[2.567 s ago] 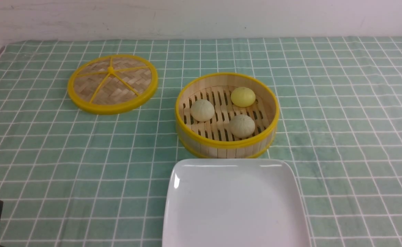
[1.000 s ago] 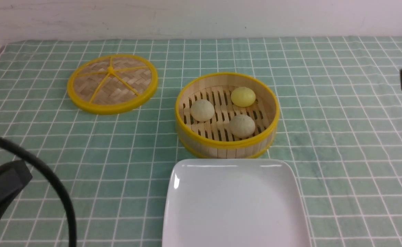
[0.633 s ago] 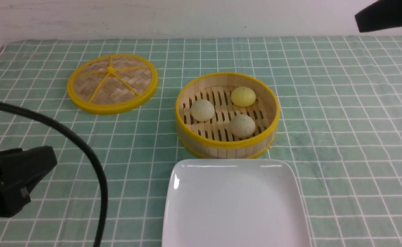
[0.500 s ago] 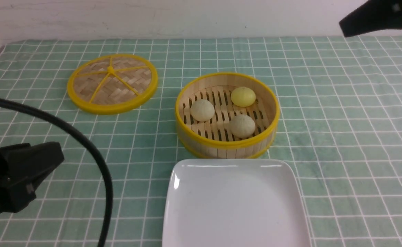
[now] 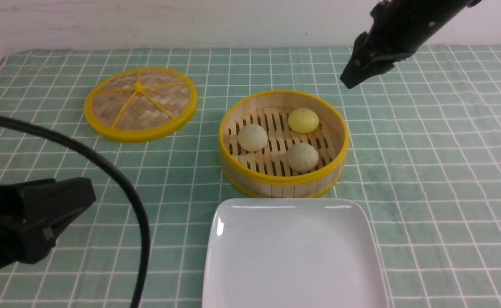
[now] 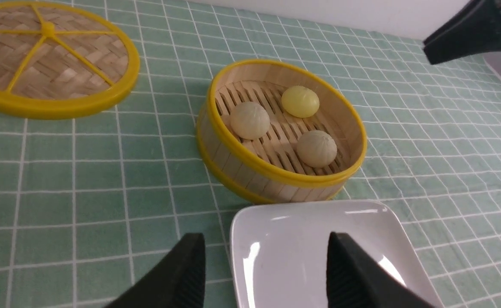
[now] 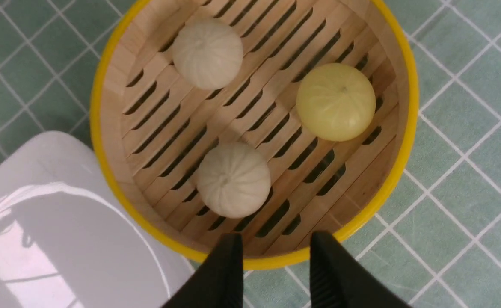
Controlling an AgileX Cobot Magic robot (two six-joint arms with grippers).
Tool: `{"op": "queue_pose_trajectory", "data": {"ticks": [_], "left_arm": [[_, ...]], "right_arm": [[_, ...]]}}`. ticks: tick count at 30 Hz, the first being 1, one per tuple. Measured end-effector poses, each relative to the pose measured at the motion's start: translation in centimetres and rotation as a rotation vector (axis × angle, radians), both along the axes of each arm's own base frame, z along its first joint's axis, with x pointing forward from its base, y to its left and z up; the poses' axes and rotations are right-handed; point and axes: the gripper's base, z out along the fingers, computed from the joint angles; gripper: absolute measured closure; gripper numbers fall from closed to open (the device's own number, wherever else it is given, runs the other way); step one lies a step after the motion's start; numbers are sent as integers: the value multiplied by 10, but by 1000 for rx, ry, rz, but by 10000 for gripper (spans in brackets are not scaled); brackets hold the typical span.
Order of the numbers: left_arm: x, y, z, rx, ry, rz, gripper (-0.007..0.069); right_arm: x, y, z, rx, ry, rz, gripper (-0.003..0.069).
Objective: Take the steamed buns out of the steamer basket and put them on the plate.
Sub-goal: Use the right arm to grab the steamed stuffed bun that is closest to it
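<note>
Front view: you've got all three steamed buns in the steamer basket [image 5: 282, 182], mid-table on the green check cloth [image 5: 425, 171]. One pale bun [image 5: 252, 137] sits on the left, the yellow bun [image 5: 303, 120] at the far side, and the second pale bun [image 5: 302, 157] nearest the front wall. None of them touch. The plate [image 5: 293, 265] lies just in front of the basket. I can't tell whether its far edge meets the basket's base. The lid [image 5: 140, 104] lies flat, well off to the basket's left and further back. Your left gripper [image 5: 87, 196] is up in the air at the left edge, over cloth, well apart from the plate and basket, with its black cable [image 5: 117, 177] arcing over it. Your right gripper [image 5: 349, 80] is up in the air past the basket's far right rim, tips angled down, touching nothing. From this side-on angle you can't read either jaw gap.

Left wrist view: the fingers are spread wide with nothing between them. Through the gap you see part of the plate. The basket with its three buns is beyond that, and the lid further off to the side.

Right wrist view: you're looking straight down into the basket. The fingers are parted by a narrow gap and hold nothing. The tips line up with the basket's yellow rim, but their height above it isn't readable here. The second pale bun is closest to the tips, with the yellow bun next. The other pale bun is across the slatted floor. A corner of the plate shows just beside the basket wall.
</note>
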Motion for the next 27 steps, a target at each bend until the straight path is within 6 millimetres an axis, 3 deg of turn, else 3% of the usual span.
{"op": "queue_pose_trajectory", "data": {"ticks": [7,15,27], "left_arm": [[33,-3,-5,35,120,-87,221],[50,-5,-4,37,107,-124,221],[52,-4,-4,46,94,-110,221]], "right_arm": [[18,30,-43,-48,58,50,416],[20,54,-79,-151,91,105,416],[16,69,-88,-158,104,136,414]]}}
